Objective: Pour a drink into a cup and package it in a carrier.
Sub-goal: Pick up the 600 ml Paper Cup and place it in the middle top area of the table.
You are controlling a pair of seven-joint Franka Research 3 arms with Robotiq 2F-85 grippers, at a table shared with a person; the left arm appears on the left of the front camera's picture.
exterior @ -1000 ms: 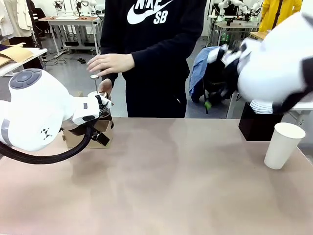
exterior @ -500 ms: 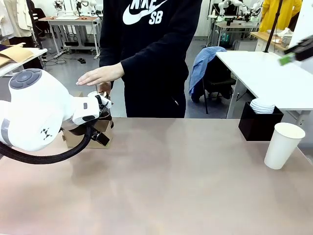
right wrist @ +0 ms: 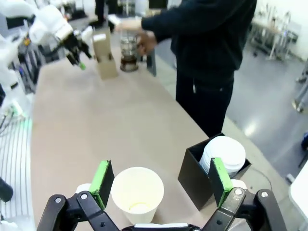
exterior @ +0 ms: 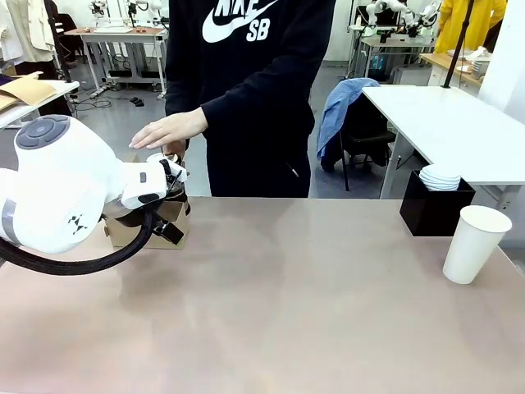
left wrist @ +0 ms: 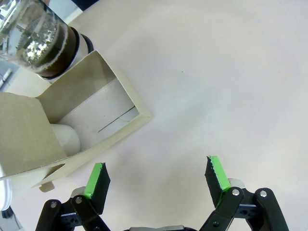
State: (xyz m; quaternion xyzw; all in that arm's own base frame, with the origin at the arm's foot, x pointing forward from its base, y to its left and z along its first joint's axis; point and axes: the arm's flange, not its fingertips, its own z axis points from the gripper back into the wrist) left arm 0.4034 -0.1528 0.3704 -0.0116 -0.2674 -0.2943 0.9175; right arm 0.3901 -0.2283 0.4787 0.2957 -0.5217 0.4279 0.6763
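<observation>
Tabletop (exterior: 287,312) scene: left claw (left wrist: 156,169) spread near carrier (left wrist: 103,103); right claw (right wrist: 156,175) spread (empty) above cup (right wrist: 137,190).

Tall white paper cup (exterior: 477,244) upright at right, brown cardboard carrier (exterior: 121,233) far left, brown coffee in a glass French press just beside it

Front looks across the table (exterior: 287,312); all views share carrier (exterior: 116,233).

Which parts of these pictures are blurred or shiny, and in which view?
Right wrist view: the person's hand and the French press are smeared, the cup sharper. Left wrist view: the French press glitters with highlights, the carrier crisp. Front view: even light, sheen on the table.
</observation>
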